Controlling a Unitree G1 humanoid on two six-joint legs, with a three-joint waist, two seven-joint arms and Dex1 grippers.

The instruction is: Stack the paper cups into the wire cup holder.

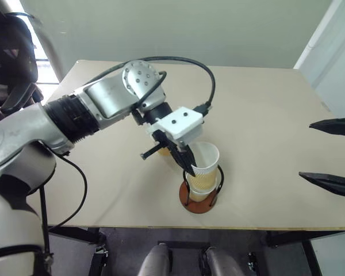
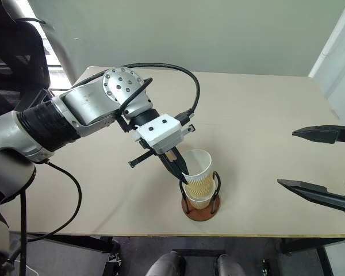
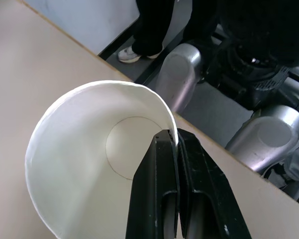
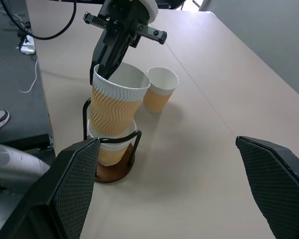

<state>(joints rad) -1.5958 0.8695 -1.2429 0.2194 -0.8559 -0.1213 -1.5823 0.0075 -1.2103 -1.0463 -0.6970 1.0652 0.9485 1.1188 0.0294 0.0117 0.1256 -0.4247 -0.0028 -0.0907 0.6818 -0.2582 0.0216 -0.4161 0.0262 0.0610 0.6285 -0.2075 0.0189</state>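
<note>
beige table (image 1: 264, 103), pale wall (image 1: 190, 29)

Wire cup holder (image 4: 112, 167) stood near the table's front edge, one tan ribbed paper cup (image 4: 109, 144) seated inside, a second cup (image 4: 117, 102) tilted partway into it, third cup (image 4: 160, 89) upright just beside.

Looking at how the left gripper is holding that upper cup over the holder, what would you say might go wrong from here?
1. The left gripper pinches only the rim of the upper cup, which sits tilted in the lower cup; released now, it may seat crooked or tip out.
2. Pressing down off-centre could catch a wire loop and shift the wire cup holder.
3. The third cup stands close behind; the withdrawing arm might knock it.
</note>
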